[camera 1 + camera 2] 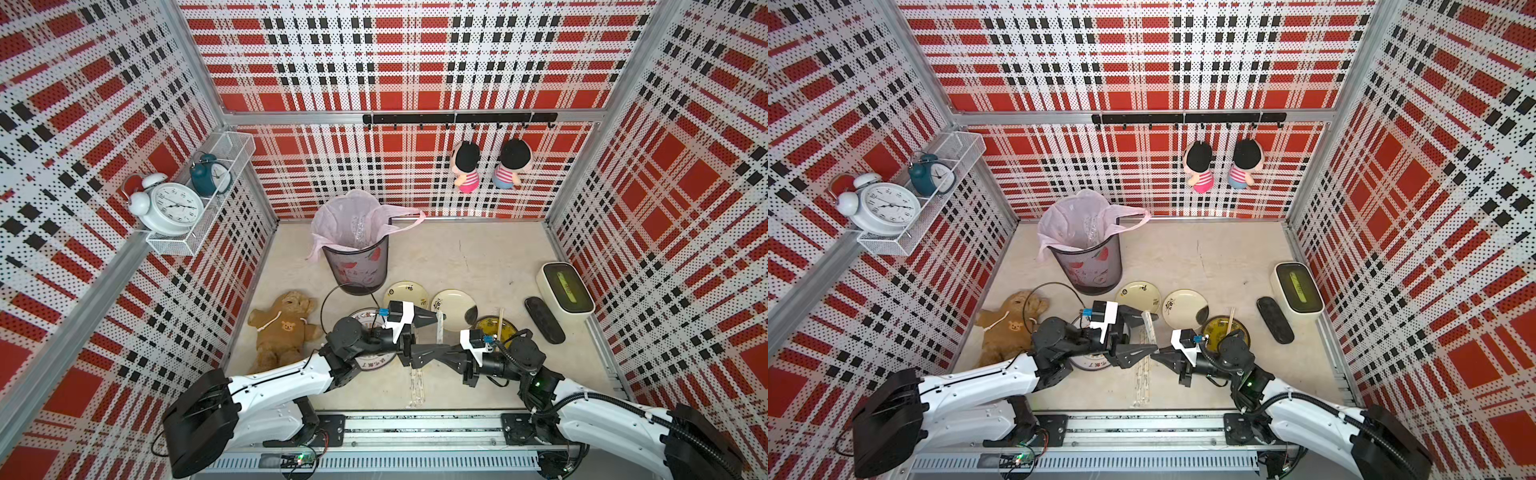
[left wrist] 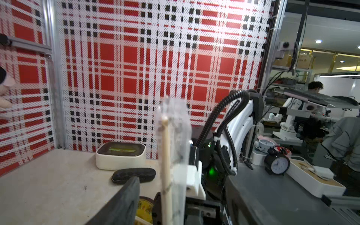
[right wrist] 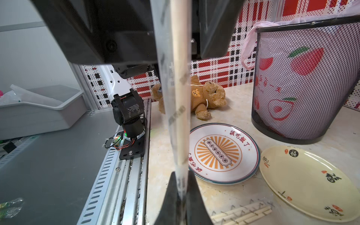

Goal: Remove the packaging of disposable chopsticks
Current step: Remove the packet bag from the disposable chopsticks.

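A clear packaging sleeve with pale disposable chopsticks inside stands upright above the table. My right gripper is shut on its lower end. In a top view the right gripper sits just below my left gripper. The left gripper's jaws are open, one on each side of the sleeve. In the left wrist view the left gripper does not touch the sleeve. Several more wrapped pairs lie near the front edge. A bare pair rests on the yellow plate.
A mesh bin with a pink liner stands behind the grippers. Three more plates lie around them. A teddy bear lies at the left. A white box and a black case are at the right.
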